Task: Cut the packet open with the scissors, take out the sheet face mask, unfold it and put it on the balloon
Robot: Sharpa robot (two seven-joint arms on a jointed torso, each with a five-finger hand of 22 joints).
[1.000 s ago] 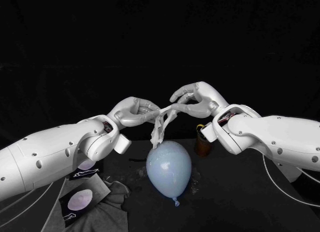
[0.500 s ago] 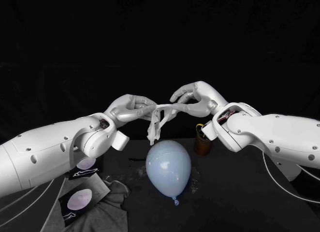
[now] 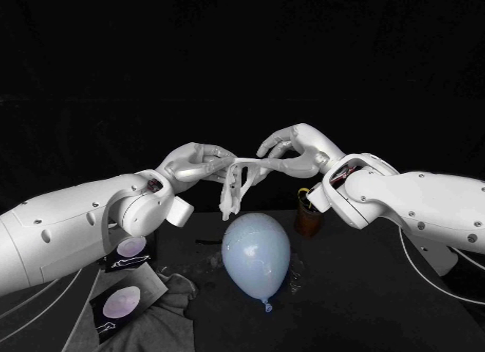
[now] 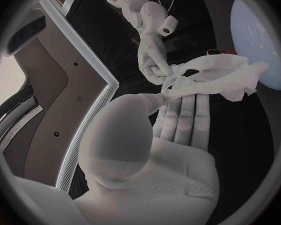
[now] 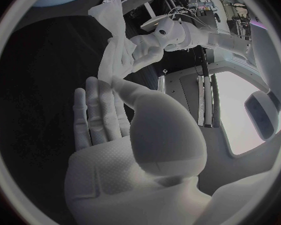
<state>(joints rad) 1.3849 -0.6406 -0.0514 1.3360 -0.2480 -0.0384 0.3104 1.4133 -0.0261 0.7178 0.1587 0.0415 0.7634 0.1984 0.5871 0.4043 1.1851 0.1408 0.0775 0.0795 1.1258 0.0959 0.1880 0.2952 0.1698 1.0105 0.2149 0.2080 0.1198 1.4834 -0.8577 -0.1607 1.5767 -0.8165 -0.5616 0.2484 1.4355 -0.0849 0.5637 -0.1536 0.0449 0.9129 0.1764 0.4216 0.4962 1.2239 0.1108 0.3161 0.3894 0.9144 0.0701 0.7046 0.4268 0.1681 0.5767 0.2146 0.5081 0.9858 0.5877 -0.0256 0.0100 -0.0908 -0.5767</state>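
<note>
sheet mask (image 3: 238, 192) pinched between left hand (image 3: 197, 165) and right hand (image 3: 293, 152), above balloon (image 3: 256, 253)

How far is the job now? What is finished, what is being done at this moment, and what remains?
Done: the sheet mask is out, free in the air. In hand: the left robot hand and the right robot hand hold it by its top above the balloon, but it hangs bunched in a narrow strip. Left: open it out fully and lay it on the balloon.
</note>
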